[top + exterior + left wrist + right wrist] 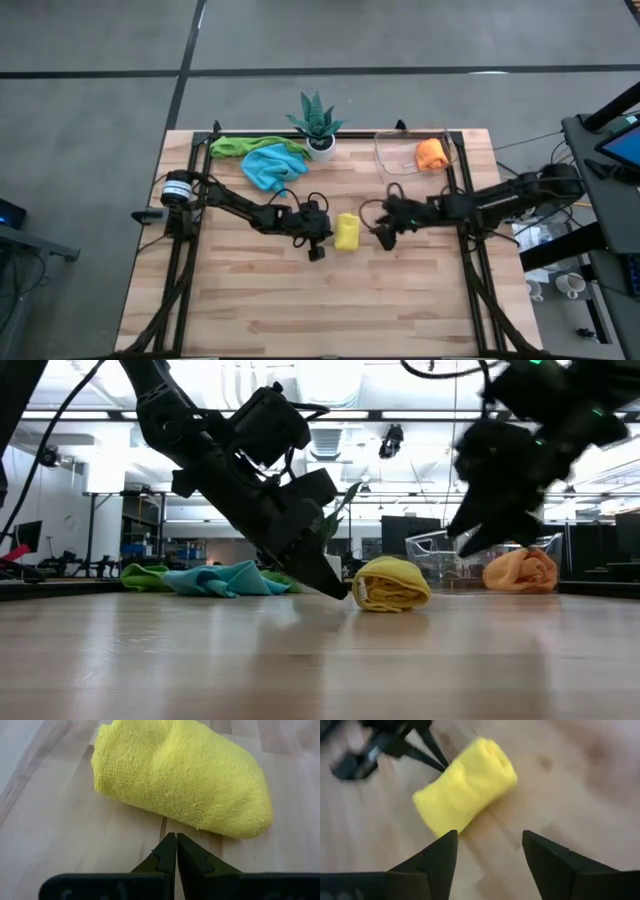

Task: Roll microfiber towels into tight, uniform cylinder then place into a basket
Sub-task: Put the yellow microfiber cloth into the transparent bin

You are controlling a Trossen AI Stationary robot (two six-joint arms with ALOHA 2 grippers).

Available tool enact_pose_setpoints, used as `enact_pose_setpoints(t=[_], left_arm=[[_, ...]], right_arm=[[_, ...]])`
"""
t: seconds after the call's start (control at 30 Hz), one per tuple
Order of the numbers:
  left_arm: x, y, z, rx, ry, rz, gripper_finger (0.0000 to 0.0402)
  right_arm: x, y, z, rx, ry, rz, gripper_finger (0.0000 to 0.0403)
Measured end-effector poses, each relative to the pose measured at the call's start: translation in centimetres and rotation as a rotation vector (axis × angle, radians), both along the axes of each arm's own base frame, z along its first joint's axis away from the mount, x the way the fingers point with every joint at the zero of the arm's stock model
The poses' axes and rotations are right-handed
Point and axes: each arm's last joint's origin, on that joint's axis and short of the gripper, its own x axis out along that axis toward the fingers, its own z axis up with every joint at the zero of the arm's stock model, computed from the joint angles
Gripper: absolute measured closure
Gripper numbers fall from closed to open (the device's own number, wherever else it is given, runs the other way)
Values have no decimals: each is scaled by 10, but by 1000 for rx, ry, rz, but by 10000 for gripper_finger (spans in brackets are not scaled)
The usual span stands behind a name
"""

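Yellow towel roll (346,232) mid-table, left gripper (319,243) closed, right gripper (384,236) spread

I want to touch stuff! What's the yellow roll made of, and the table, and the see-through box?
The yellow roll looks like soft, fuzzy microfiber cloth: its surface shows tiny loops and no shine. The table seems to be wood, pale planks with grain lines and a smooth, slightly glossy finish. The see-through box is probably clear hard plastic, since the orange towel inside shows through its walls.
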Motion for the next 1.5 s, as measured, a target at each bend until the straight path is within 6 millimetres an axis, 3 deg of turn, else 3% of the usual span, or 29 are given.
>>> enact_pose_setpoints(t=[0.2, 0.33, 0.47, 0.77, 1.03, 1.27, 1.5], left_arm=[[2, 0, 2, -1, -8, 0, 402], [2, 0, 2, -1, -7, 0, 402], [2, 0, 2, -1, -8, 0, 402], [1, -2, 1, -25, -5, -25, 402], [1, -2, 1, -47, -5, -14, 402], [6, -5, 2, -109, -75, -10, 402], [9, -8, -14, -131, -45, -6, 402]], right_arm=[[-14, 8, -27, 340, -210, -275, 156], [-15, 7, -46, 421, -161, -421, 148], [-2, 8, -54, 418, -108, -448, 147], [30, 14, -48, 377, -99, -329, 147], [27, 13, -34, 367, -163, -330, 147], [29, 13, -41, 393, -136, -371, 147], [31, 13, -42, 399, -138, -376, 147]])
